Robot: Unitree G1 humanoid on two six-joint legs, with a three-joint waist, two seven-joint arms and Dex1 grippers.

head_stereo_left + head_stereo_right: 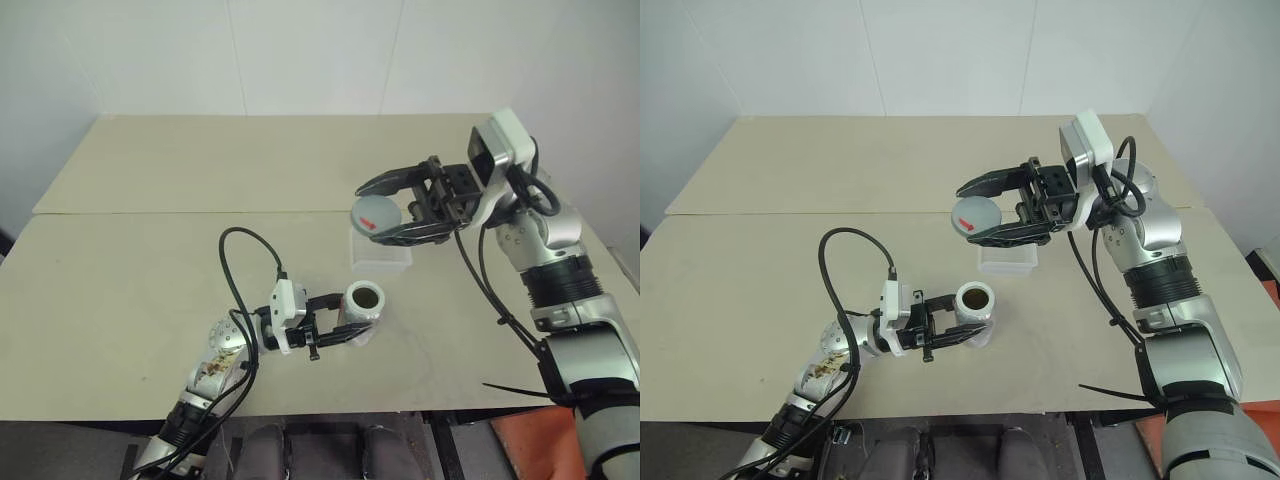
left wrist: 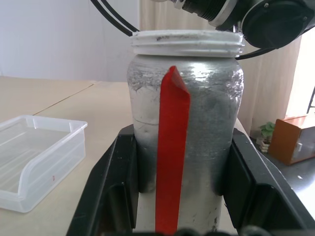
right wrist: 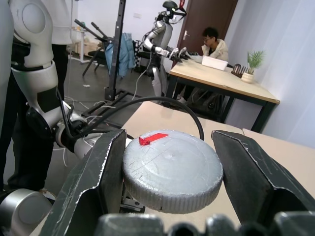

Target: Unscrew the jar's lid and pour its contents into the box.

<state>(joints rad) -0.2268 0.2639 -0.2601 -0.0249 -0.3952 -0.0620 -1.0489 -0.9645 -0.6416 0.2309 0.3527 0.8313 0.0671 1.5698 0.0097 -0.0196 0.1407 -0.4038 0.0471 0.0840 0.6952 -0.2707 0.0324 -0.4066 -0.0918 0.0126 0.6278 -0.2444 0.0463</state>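
Silvery jar (image 1: 363, 301) uncapped, red strip, threaded white rim

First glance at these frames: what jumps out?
The lid, grey with a red mark, is off the jar and clamped in the right gripper, held in the air above the clear box. Nearer the robot, the left gripper holds the open jar upright above the beige table, its dark contents visible through the mouth.

Robotics lab: humanoid robot (image 3: 165, 29), desks (image 3: 221, 78).
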